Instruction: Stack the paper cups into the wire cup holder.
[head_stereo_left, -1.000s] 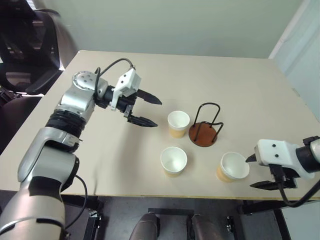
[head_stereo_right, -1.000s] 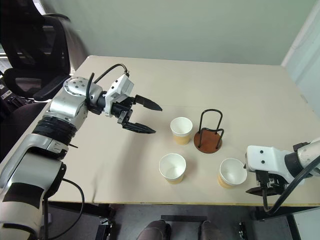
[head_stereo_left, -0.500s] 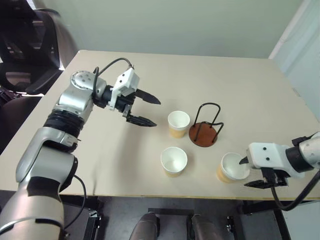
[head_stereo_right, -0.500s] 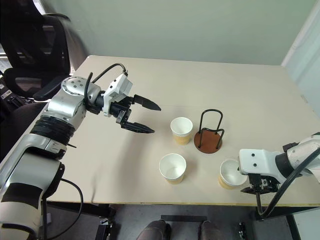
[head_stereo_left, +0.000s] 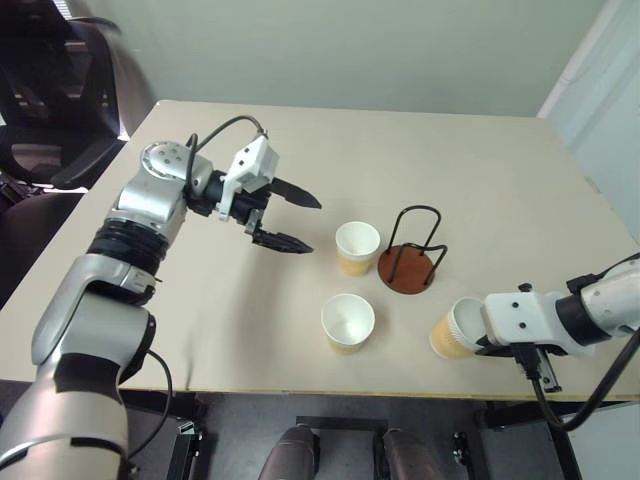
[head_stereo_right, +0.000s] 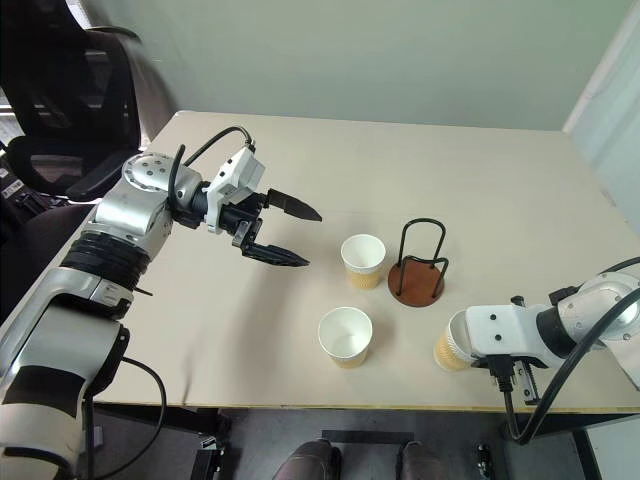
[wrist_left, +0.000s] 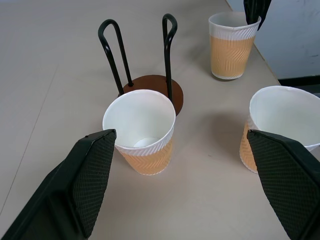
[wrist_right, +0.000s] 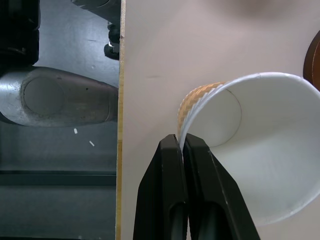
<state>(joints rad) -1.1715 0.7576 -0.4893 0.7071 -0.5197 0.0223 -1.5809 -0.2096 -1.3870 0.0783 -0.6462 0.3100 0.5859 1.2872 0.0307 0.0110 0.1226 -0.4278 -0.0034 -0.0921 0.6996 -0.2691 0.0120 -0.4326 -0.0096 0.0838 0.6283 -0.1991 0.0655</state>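
While the right gripper (wrist_right: 184, 150) pinches a paper cup's (head_stereo_left: 452, 328) rim, the cup tilts at the table's (head_stereo_left: 450, 160) near right edge.
Wire cup holder (head_stereo_left: 411, 252) stands just beyond; two more cups (head_stereo_left: 357, 247) (head_stereo_left: 347, 322) sit left of it, with the left gripper (head_stereo_left: 295, 220) wide open, empty, farther left.

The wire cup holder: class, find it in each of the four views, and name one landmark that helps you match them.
Left eye view: wire cup holder, right of centre, beside the farthest cup.
Right eye view: same spot, right of centre.
Left wrist view: upper middle, directly behind the nearest cup.
Right wrist view: only its brown base, a sliver at the right edge.
Shared landmark: the tilted cup pinched by the right gripper.
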